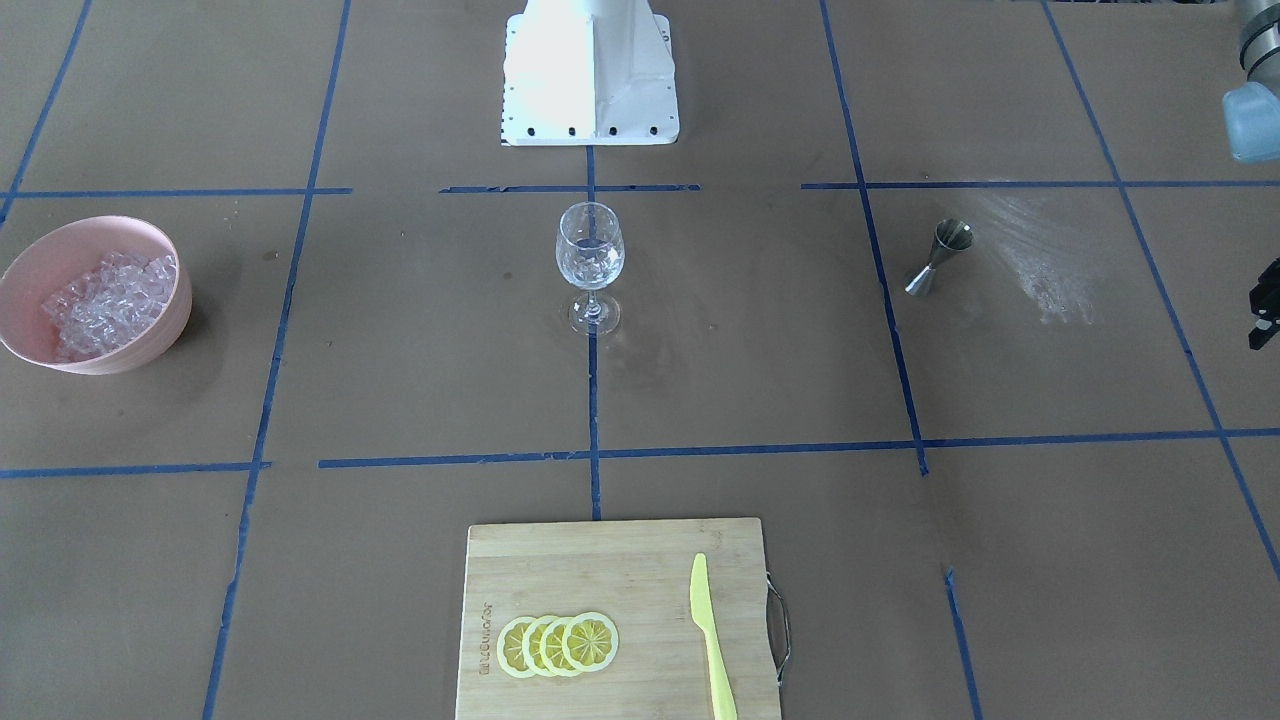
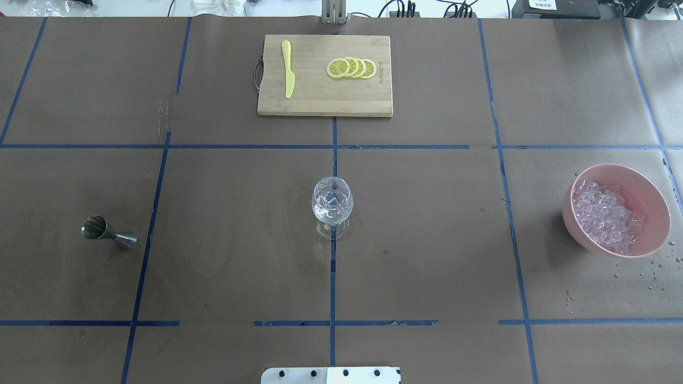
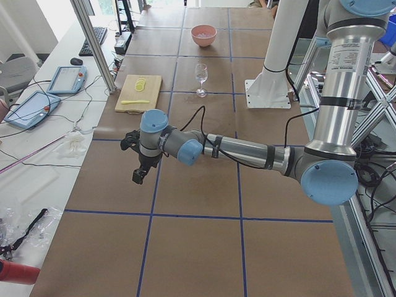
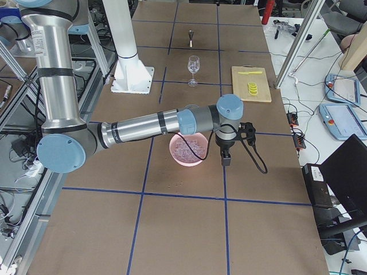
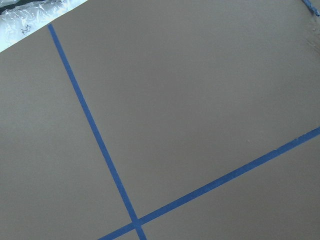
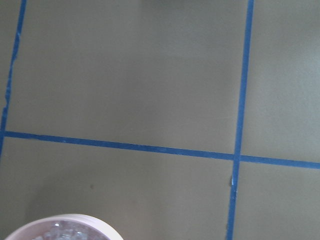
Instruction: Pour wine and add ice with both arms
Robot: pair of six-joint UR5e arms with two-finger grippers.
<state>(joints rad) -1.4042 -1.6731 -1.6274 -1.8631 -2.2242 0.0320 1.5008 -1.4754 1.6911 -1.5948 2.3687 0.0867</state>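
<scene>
I'm looking at the wine glass standing upright at the middle of the table, right on a blue tape line. Something faceted glints in its bowl, but I can't say whether that is ice. The ice I'm sure of is heaped in the pink bowl, well off to the robot's right. The right gripper hangs just beside that bowl on the operators' side, pointing down. I can't tell from here whether its jaws are apart or together. The left gripper hovers over bare table near the left end, and its jaws are just as unreadable. The jigger stands on the robot's left. On the far cutting board are lemon slices and a yellow knife.
</scene>
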